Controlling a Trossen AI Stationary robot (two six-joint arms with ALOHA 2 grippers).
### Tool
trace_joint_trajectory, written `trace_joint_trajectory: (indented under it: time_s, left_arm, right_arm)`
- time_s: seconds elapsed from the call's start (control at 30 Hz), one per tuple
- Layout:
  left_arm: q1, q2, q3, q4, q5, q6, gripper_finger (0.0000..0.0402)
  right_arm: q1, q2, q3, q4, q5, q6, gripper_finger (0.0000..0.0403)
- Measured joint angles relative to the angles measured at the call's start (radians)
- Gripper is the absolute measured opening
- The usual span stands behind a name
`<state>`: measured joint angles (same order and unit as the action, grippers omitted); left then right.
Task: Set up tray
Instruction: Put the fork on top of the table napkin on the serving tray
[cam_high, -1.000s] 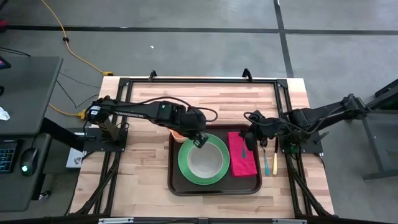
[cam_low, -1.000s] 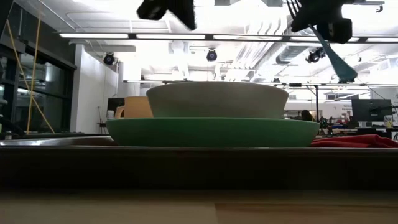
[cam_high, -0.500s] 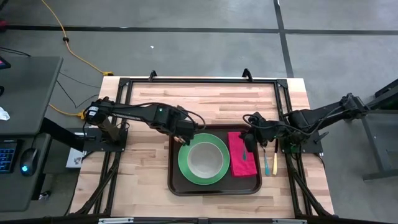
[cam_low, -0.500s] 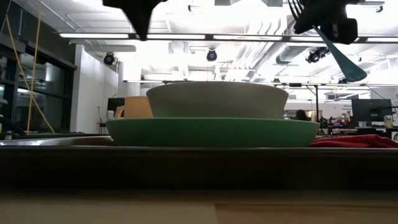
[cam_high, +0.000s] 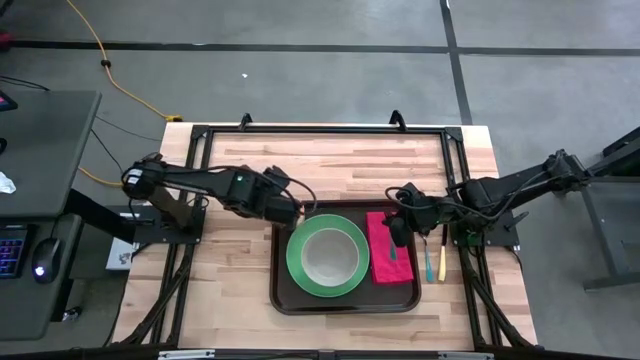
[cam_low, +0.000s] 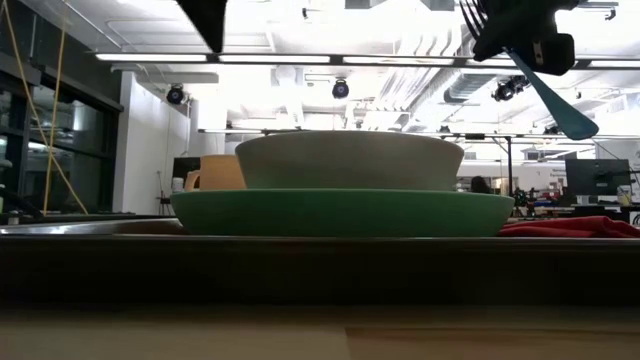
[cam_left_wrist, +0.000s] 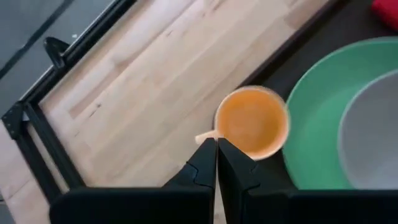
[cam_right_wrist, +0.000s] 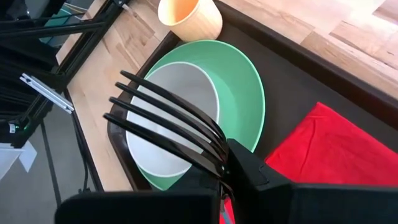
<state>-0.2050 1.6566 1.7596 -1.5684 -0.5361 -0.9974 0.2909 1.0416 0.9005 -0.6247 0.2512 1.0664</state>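
Observation:
The dark brown tray (cam_high: 345, 304) lies on the wooden table. On it stand a green plate (cam_high: 299, 276) carrying a grey bowl (cam_high: 327, 258), a red napkin (cam_high: 391, 265) and an orange cup (cam_left_wrist: 252, 121) in its far left corner. My left gripper (cam_high: 284, 212) is shut and empty, high above the cup, its fingertips (cam_left_wrist: 216, 149) over the cup's handle side. My right gripper (cam_high: 397, 225) hovers over the napkin's far end, shut on a fork with black tines (cam_right_wrist: 161, 115) and a teal handle (cam_low: 565, 105). My right gripper holds the fork just behind the tines, at the neck (cam_right_wrist: 225, 154); the gripper's own body hides the exact place of contact. The tines stick out forward past the fingers. The teal handle end (cam_low: 572, 118) slants down below the gripper, and the fork is clear of the napkin.
Two more utensils, one with a yellow handle (cam_high: 428, 263) and one with a blue handle (cam_high: 441, 263), lie on the table right of the tray. A black metal frame (cam_high: 320, 130) borders the table. Bare wood lies beyond the tray's far side and to its left.
My left gripper has moved from above the plate and bowl toward the table's left and now sits over the cup at the tray's far left corner. My right gripper has stayed over the napkin; the fork's teal handle end has swung slightly outward.

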Motion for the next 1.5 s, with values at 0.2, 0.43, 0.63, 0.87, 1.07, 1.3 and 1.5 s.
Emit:
trace_joint_trajectory:
  time_s: [0.2, 0.43, 0.63, 0.87, 1.07, 1.3, 1.5]
  left_arm:
    - [-0.014, -0.104, -0.135, 0.015, -0.027, -0.047, 0.0044]
    - [-0.056, -0.275, -0.337, 0.096, -0.052, -0.107, 0.0044]
    - [-0.098, -0.416, -0.494, 0.246, -0.072, -0.098, 0.0044]
    - [-0.123, -0.562, -0.683, 0.46, -0.107, 0.006, 0.0044]
    - [-0.123, -0.665, -0.821, 0.563, -0.104, 0.026, 0.0044]
    - [-0.123, -0.748, -0.929, 0.639, -0.081, 0.024, 0.0044]
    - [-0.123, -0.783, -0.979, 0.643, -0.075, 0.024, 0.0044]
  right_arm:
    - [0.0, 0.0, 0.0, 0.001, -0.015, 0.0, 0.0]
    - [-0.016, -0.004, -0.128, 0.19, -0.078, 0.036, 0.0]
    - [-0.047, -0.043, -0.263, 0.376, -0.156, 0.087, 0.0]
    - [-0.084, -0.082, -0.343, 0.422, -0.229, 0.124, 0.0]
    - [-0.137, -0.095, -0.395, 0.477, -0.316, 0.125, 0.0]
    - [-0.193, -0.103, -0.459, 0.538, -0.379, 0.129, 0.0]
    - [-0.219, -0.094, -0.474, 0.538, -0.426, 0.106, 0.0]
